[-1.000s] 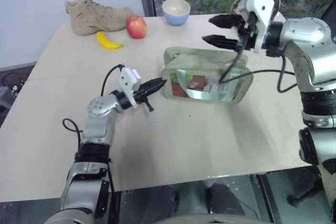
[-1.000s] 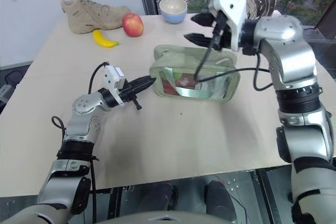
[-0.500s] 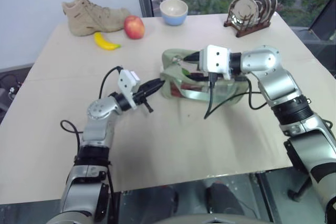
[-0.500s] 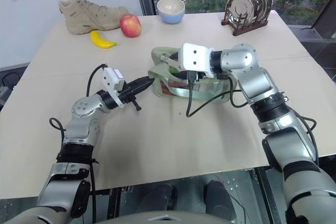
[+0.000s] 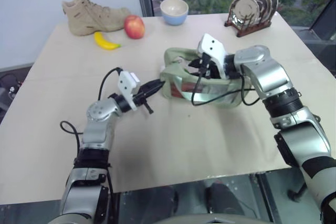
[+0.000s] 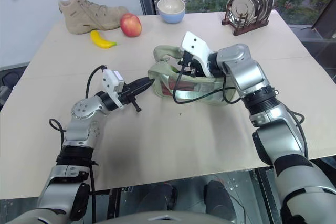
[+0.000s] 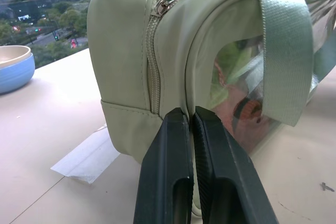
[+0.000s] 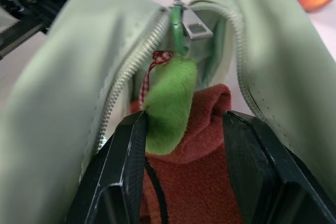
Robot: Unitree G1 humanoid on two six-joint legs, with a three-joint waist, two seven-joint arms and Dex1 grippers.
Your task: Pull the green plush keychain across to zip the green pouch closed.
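Two grippers: left gripper [image 5: 157, 84] pinched together against the pouch's end; right gripper [image 8: 181, 145] jaws apart, straddling the keychain, not yet closed.
Keychain: green plush keychain [image 8: 168, 103] hangs from the zipper pull [image 8: 191, 27] at the open zipper's end, over the pouch mouth.
Handling: likely soft, light, squashy; grip near its top by the pull.
Pouch: green pouch [image 5: 210, 85] mid-table, limp fabric, may slide or buckle.
Contents: red-brown cloth [image 8: 202, 161] inside.
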